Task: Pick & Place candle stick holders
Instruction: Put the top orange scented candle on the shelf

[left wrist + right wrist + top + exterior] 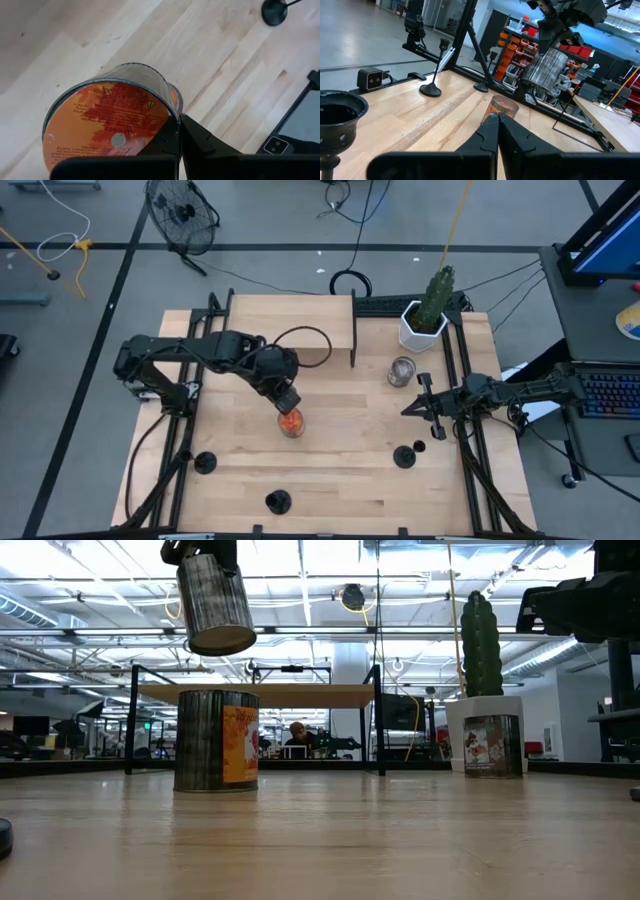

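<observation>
Three black candle stick holders [205, 463] [277, 501] [405, 456] stand on their round bases along the table's near side, and no gripper touches them. My left gripper [288, 400] hangs over the table's middle, shut on a ribbed glass jar [215, 600] with an orange label on its upper end [112, 125]. Right below it a second, similar jar [217, 740] stands on the table. My right gripper [418, 408] waits level at the table's right side, shut and holding nothing. The cup of one holder [337, 115] shows close beside it. My left gripper has the jar at the rim of its upper end [172, 117], with its fingers [200, 140] slanting down from above. The fingers are closed on the rim. The jar hangs tilted below the gripper, lifted clear of the table and of the jar beneath it.
A cactus in a white pot [428, 315] and a third jar [402, 370] stand at the far right. A small wooden shelf [353, 330] stands at the far middle. Black frame rails [470, 460] run along both sides of the table. Bare wood lies between the holders.
</observation>
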You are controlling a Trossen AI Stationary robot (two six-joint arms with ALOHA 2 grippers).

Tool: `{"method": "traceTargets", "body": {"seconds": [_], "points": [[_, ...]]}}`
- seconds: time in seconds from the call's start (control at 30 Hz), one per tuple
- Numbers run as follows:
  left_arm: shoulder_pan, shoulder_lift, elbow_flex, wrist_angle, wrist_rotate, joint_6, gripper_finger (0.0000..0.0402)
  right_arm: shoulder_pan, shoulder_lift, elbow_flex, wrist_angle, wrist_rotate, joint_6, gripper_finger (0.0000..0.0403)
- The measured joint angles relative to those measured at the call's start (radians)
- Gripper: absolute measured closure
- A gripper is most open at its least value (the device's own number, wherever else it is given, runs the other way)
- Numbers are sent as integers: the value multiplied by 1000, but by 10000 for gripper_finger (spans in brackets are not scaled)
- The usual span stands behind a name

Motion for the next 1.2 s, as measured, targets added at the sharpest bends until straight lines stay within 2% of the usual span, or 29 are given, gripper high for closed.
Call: {"method": "traceTargets", "body": {"seconds": [0.23, 0.4, 0.53, 0.6, 0.67, 0.73, 0.8, 0.87, 1.03, 1.2], "points": [[7, 1, 0, 0, 7, 2, 401, 0, 0, 0, 30, 50, 5, 403], [7, 1, 0, 1, 10, -32, 401, 0, 0, 0, 151, 53, 13, 403], [7, 1, 0, 1, 11, -49, 401, 0, 3, 0, 292, 97, 186, 403], [7, 1, 0, 1, 10, -56, 401, 0, 8, 0, 373, 199, 376, 403], [8, 1, 0, 1, 9, -60, 401, 0, 16, 0, 439, 384, 604, 403], [11, 1, 0, 2, 10, -69, 401, -1, 22, 0, 443, 563, 810, 403], [12, 1, 0, 2, 8, -74, 401, 0, 32, 0, 419, 664, 936, 403], [12, 1, 0, 2, 5, -78, 401, 0, 44, 0, 394, 680, 996, 403], [12, 1, 0, 2, 4, -93, 401, 0, 71, 0, 409, 630, 975, 403], [12, 1, 0, 2, 2, -104, 401, 0, 76, 0, 441, 653, 1000, 403]]}}
